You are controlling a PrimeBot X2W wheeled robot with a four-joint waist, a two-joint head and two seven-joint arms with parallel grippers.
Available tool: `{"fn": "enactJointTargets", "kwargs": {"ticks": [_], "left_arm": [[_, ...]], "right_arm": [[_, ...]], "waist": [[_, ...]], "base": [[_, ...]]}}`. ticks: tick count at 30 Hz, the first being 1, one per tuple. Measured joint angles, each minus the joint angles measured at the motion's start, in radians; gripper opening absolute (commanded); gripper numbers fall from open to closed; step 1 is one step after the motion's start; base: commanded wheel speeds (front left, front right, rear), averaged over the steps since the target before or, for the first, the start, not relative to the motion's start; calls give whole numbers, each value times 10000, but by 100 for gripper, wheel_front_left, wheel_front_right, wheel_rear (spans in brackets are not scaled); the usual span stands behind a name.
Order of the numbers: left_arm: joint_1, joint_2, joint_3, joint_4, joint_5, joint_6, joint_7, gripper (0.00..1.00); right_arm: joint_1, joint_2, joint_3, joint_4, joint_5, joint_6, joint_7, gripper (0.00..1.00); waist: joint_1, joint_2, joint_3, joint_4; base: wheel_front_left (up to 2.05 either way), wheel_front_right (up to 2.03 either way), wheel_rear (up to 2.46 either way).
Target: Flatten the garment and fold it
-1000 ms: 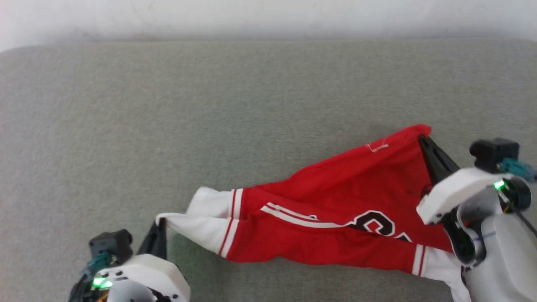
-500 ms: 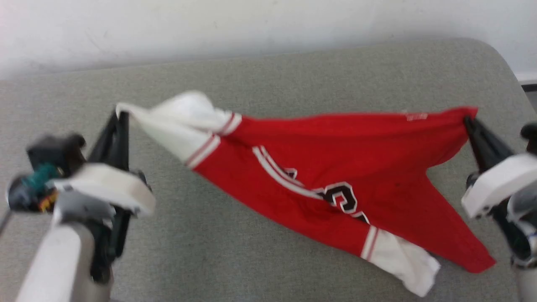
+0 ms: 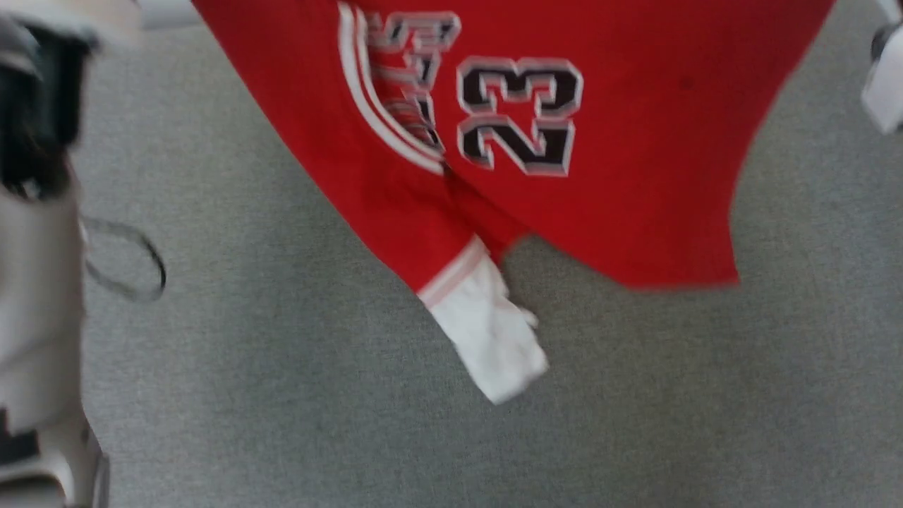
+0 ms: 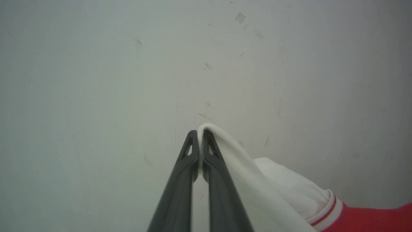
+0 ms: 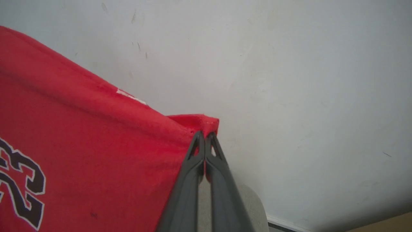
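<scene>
A second ago the garment [image 3: 621,141] lay bunched on the counter [image 3: 211,395]; now it hangs in the air over it, stretched wide, the 23 showing and one white sleeve [image 3: 494,346] dangling. The left pincer [image 4: 200,133] is clamped on the other sleeve's edge and the right pincer [image 5: 205,135] on a red corner. Spread like this, it looks ready to lay flat; folding is not yet begun.
</scene>
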Motion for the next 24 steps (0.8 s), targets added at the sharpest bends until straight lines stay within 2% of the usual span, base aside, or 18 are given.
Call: {"fn": "enactJointTargets", "kwargs": {"ticks": [1, 7, 12, 15, 20, 24], "left_arm": [[0, 0, 0, 0, 0, 0, 0, 0], [-2651, 105, 337, 1045, 240, 265, -447, 0], [-4413, 339, 573, 1551, 646, 612, -1287, 0], [-5299, 351, 752, 1615, 817, 775, -2171, 0], [-5970, 430, 639, 1996, 1018, 671, -3141, 0], [-5692, 573, 244, 2583, 1189, 405, -3143, 0]], "right_arm": [[0, 0, 0, 0, 0, 0, 0, 0], [-2635, -2, 769, 1198, -92, 2, -107, 0], [-4262, 401, 844, 2291, -481, 12, -765, 0], [-5030, 731, 654, 2878, -915, 12, -1423, 0], [-5679, 1049, 573, 3684, -1421, 12, -2468, 0], [-5570, 1150, 640, 4238, -1321, 12, -2963, 0]], "waist": [[0, 0, 0, 0], [1, 0, 959, -118], [0, 0, 1639, -281], [0, 0, 1958, -409], [-2, 0, 2230, -605], [-3, 0, 2182, -553]], "base": [[0, 0, 0], [0, 0, 0], [0, 0, 0], [0, 0, 0], [0, 0, 0], [0, 0, 0]]}}
